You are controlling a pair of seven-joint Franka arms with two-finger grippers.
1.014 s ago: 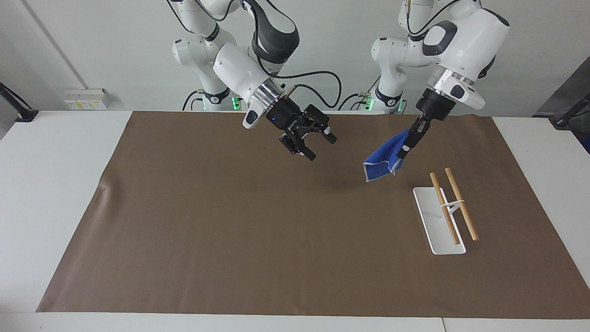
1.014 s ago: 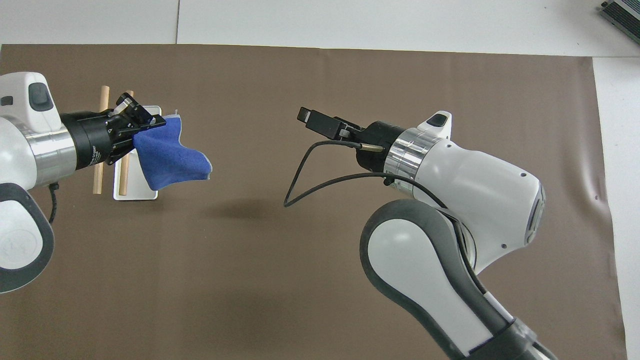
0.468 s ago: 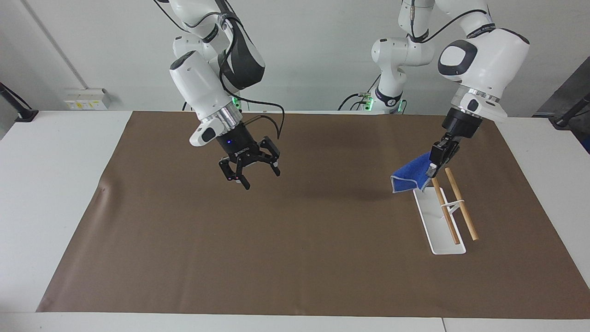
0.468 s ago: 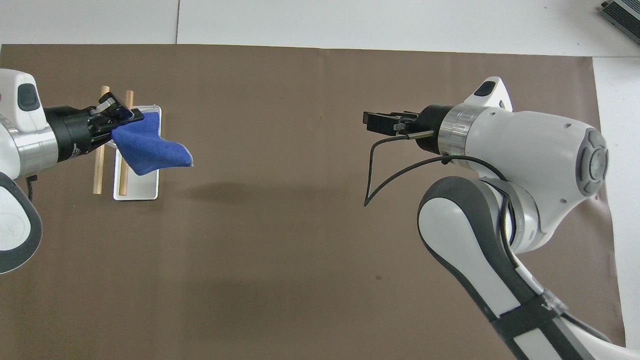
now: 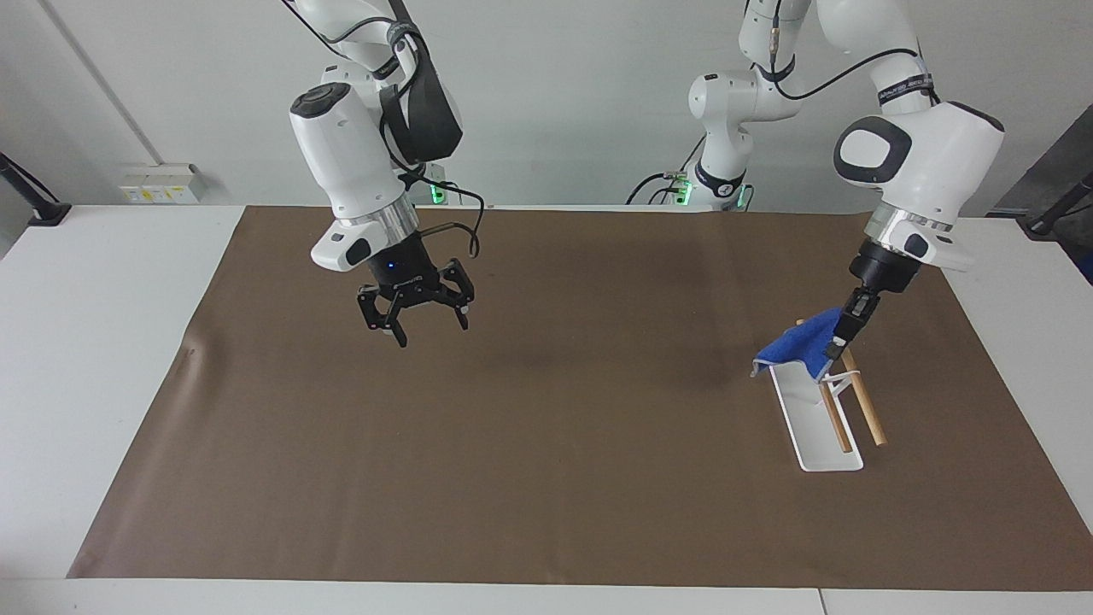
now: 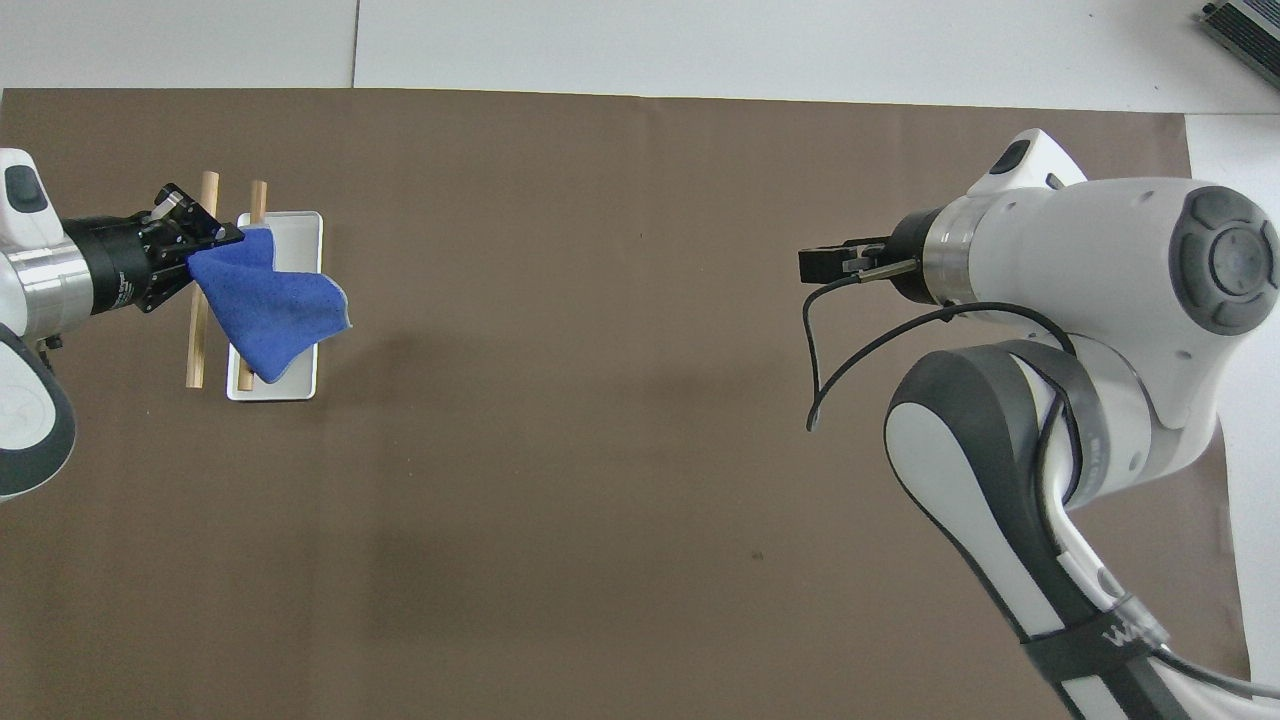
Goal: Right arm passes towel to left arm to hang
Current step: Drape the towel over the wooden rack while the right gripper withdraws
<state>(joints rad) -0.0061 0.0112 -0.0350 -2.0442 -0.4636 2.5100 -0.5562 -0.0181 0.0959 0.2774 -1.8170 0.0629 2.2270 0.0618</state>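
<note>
The blue towel (image 5: 792,348) hangs from my left gripper (image 5: 830,350), which is shut on one of its edges. The cloth is draped over the robot-side end of a small rack: a white base (image 5: 818,427) carrying two wooden bars (image 5: 864,403). Whether the cloth rests on a bar I cannot tell. In the overhead view the towel (image 6: 268,308) covers part of the rack base (image 6: 302,228) and both bars, with the left gripper (image 6: 232,238) over the bars (image 6: 203,310). My right gripper (image 5: 417,329) hangs open and holds nothing, above the mat toward the right arm's end (image 6: 822,264).
A large brown mat (image 5: 546,444) covers most of the white table (image 5: 102,342). The right arm's black cable (image 6: 830,340) loops down beside its wrist. A grey box corner (image 6: 1245,30) sits at the table's farthest corner.
The left gripper carried the towel down and over to the rack, so the cloth now covers its near end. The right arm swung away toward its own end of the table, still open.
</note>
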